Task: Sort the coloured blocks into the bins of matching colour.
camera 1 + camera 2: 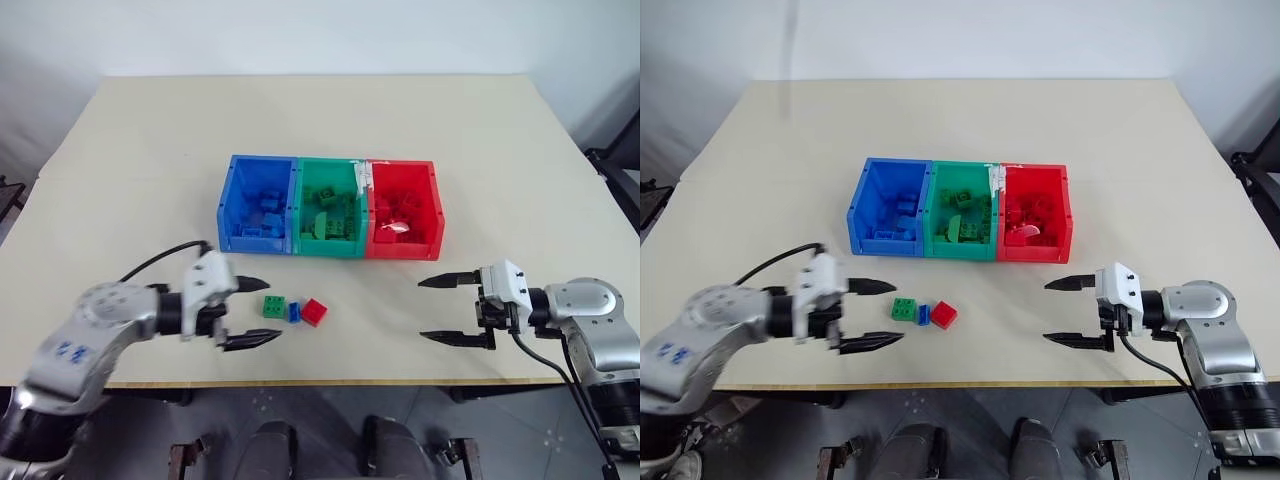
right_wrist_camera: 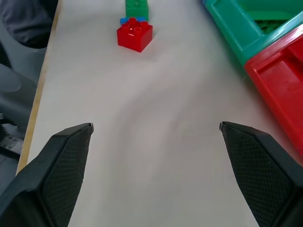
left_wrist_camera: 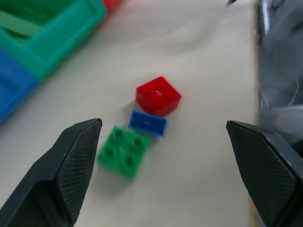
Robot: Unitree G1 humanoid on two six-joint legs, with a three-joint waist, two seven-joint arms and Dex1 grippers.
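While three blocks lie low centre on the desk (image 1: pixel 150 130) | green block (image 1: pixel 273 307), blue block (image 1: pixel 294 312), red block (image 1: pixel 315 312) touching | light, rigid, slick: pinch flat sides | left gripper (image 1: pixel 255 312), right gripper (image 1: pixel 436 309): jaws spread, empty | bins (image 1: pixel 296 200) above.

Pale beige, matte rectangular surface (image 1: pixel 330 130) spans most of the head views, with a thin wood-coloured strip along its near edge. Behind it, a plain white wall (image 1: pixel 300 35). Grey floor (image 1: pixel 970 420) below the near edge. Dark frame or stand parts at the far right margin (image 1: pixel 622 170) and a smaller dark piece at the far left margin (image 1: pixel 8 190); neither can be identified. Black cable (image 1: pixel 160 258) loops above the surface at near left.
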